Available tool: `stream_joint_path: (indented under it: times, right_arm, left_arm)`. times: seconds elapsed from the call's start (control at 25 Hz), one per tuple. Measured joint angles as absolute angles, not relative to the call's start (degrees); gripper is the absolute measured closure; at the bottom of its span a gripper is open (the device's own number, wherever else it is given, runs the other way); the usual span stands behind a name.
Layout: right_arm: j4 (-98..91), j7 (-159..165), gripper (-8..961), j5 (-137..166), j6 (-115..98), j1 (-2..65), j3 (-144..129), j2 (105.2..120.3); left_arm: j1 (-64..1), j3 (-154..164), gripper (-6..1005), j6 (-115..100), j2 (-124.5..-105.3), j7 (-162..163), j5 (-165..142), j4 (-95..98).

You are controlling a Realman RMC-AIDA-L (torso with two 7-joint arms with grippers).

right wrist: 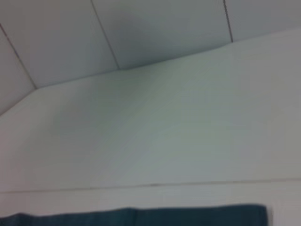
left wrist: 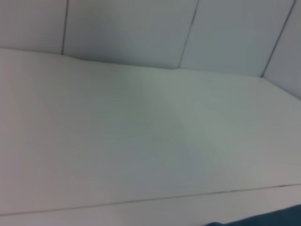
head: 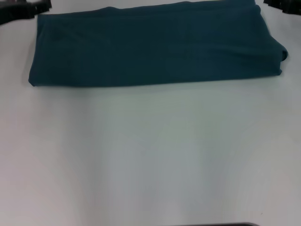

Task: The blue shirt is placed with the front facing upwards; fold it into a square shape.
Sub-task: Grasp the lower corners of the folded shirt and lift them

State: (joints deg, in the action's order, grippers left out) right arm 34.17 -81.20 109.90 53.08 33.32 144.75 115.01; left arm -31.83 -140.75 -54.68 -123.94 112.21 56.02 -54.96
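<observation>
Two grippers move at the far corners of the blue shirt (head: 155, 47), a long band lying left-to-right: left gripper (head: 23, 10), right gripper (head: 284, 5). I cannot tell their fingers' state.

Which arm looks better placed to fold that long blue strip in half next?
Neither clearly. The blue shirt lies as a wide band; the left claw is at its left end, the right claw at its right. Either could fold across.

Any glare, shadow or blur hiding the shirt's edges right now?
Head view: soft but glare-free; the blue shirt shows clear edges on the white table, thin shadow along its near edge. Both wrist views: blurred, showing mostly table and wall, only slivers of shirt.
</observation>
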Motion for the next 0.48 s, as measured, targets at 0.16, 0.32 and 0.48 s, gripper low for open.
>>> stream_joint_path:
  times: [0.16, 0.32, 0.48]
  right_arm:
    - [34.5, -81.2, 338, 109.6, 56.5, 31.3, 145.0, 114.99]
    - [36.4, -81.1, 339, 109.6, 59.8, 28.6, 145.1, 114.86]
    - [38.0, -79.6, 339, 109.6, 62.7, 26.0, 145.3, 113.81]
  left_arm:
    - [-28.3, -139.5, 264, -57.1, -123.93, 111.7, 60.5, -56.4]
    - [-25.4, -139.2, 263, -58.6, -123.89, 111.7, 64.8, -56.7]
    - [-23.5, -139.2, 263, -59.4, -123.91, 111.7, 66.7, -56.6]
